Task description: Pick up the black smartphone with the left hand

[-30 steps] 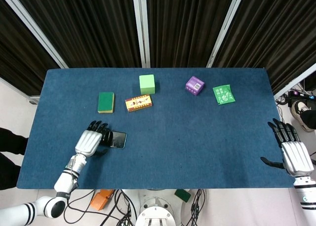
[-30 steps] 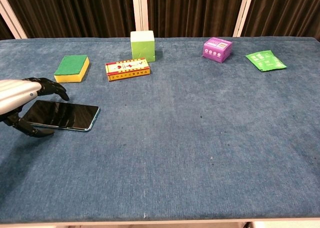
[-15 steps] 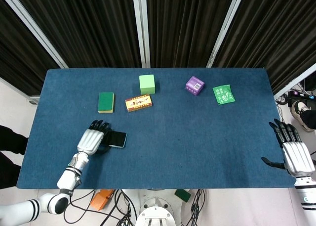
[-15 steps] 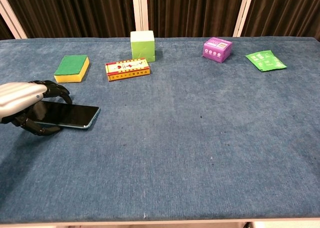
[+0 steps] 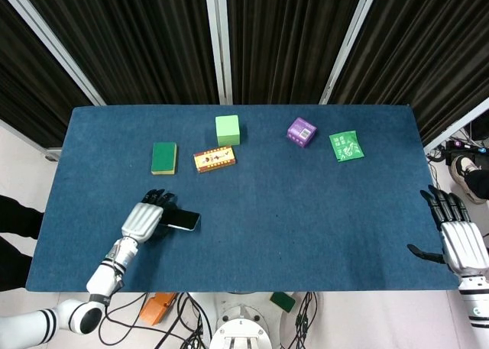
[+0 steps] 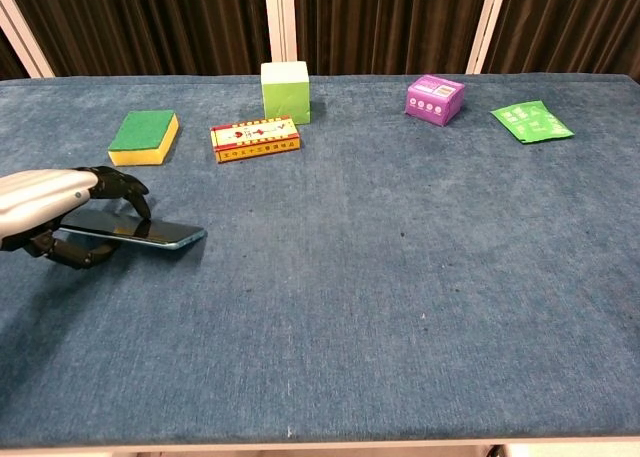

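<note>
The black smartphone [image 5: 183,221] [image 6: 150,233] is at the table's front left, nearly flat, its right end sticking out of my left hand [image 5: 144,218] [image 6: 60,209]. That hand grips the phone's left part, fingers curled over the top and thumb underneath. In the chest view the phone seems slightly raised off the blue cloth. My right hand [image 5: 457,234] hangs past the table's right front corner, fingers spread, holding nothing.
On the blue table [image 5: 306,211] a green sponge [image 5: 163,157], a red-yellow box [image 5: 214,159] and a light green block [image 5: 227,129] lie behind the phone. A purple box [image 5: 302,131] and a green packet [image 5: 346,145] lie at the far right.
My left hand has closed around the phone's left end. The phone has shifted slightly right and its edge has tilted up from the cloth. My right hand has drifted a little lower.
</note>
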Controlling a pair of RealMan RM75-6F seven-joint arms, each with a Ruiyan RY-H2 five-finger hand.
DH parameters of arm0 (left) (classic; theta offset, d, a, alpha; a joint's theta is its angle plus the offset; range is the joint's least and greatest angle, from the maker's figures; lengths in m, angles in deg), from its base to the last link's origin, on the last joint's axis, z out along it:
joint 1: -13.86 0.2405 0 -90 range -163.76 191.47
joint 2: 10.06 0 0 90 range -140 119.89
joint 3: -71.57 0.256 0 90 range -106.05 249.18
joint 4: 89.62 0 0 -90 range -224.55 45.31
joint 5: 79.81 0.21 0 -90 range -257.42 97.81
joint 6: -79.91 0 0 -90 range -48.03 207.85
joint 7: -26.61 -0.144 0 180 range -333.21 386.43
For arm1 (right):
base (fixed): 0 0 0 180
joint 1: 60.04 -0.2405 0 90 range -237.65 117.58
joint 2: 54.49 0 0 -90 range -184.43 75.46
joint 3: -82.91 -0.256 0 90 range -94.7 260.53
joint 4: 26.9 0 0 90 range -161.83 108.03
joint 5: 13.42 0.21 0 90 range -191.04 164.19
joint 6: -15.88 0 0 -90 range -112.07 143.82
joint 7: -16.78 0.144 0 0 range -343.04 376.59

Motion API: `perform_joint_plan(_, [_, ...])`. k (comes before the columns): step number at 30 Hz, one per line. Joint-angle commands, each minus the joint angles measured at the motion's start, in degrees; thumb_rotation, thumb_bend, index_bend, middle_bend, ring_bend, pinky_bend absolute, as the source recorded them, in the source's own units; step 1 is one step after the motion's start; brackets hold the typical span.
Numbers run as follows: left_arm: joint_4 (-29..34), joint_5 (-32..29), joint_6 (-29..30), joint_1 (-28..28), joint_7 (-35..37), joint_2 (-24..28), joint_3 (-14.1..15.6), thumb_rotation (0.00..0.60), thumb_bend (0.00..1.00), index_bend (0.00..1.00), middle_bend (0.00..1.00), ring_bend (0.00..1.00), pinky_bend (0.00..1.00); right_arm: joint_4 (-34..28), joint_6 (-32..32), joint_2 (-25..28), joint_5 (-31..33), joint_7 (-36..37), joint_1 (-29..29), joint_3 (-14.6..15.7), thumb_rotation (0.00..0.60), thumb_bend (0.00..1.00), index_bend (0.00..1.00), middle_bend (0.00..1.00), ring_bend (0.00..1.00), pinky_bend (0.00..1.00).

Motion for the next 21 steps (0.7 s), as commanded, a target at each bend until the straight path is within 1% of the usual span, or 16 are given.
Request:
perform_joint_plan(1, [5.15, -0.31, -2.02, -0.8, -0.84, 3.86, 1.07, 0.6, 0.54, 0.51, 0.11, 0.04, 0.04, 0.09, -0.05, -0.07, -0.06, 0.08, 0.06, 0.05, 0.6, 0.15, 0.0, 0.0, 0.0, 0.0])
perform_joint_plan(6, [10.08, -3.07, -3.95, -2.43, -4.3, 6.74, 0.73, 0.6, 0.56, 0.51, 0.15, 0.06, 0.04, 0.42, -0.23, -0.15, -0.08, 0.47, 0.27, 0.12, 0.6, 0.15, 0.0, 0.0, 0.0, 0.0])
perform_joint_plan(8, [10.79, -4.09, -4.64, -3.31, -5.76, 7.13, 0.44, 0.6, 0.56, 0.51, 0.16, 0.07, 0.04, 0.55, -0.38, -0.15, -0.12, 0.62, 0.37, 0.15, 0.6, 0.15, 0.0, 0.0, 0.0, 0.0])
perform_joint_plan(15, [11.37, -8.81, -6.62, -6.82, -10.74, 6.83, -0.97, 0.6, 0.56, 0.35, 0.16, 0.07, 0.04, 1.47, -0.74, -0.37, -0.02, 1.68, 0.83, 0.28, 0.6, 0.15, 0.0, 0.0, 0.0, 0.0])
perform_joint_plan(17, [11.32, -10.11, -6.95, -7.72, -11.57, 6.62, -1.33, 0.6, 0.55, 0.33, 0.16, 0.07, 0.04, 1.79, -0.9, -0.45, 0.06, 2.08, 1.02, 0.32, 0.6, 0.15, 0.0, 0.0, 0.0, 0.0])
perform_joint_plan(21, [11.57, -12.24, -7.06, -8.91, -12.8, 6.47, -1.59, 0.6, 0.55, 0.32, 0.16, 0.07, 0.04, 2.41, -0.99, -0.63, 0.16, 2.75, 1.26, 0.39, 0.6, 0.15, 0.0, 0.0, 0.0, 0.0])
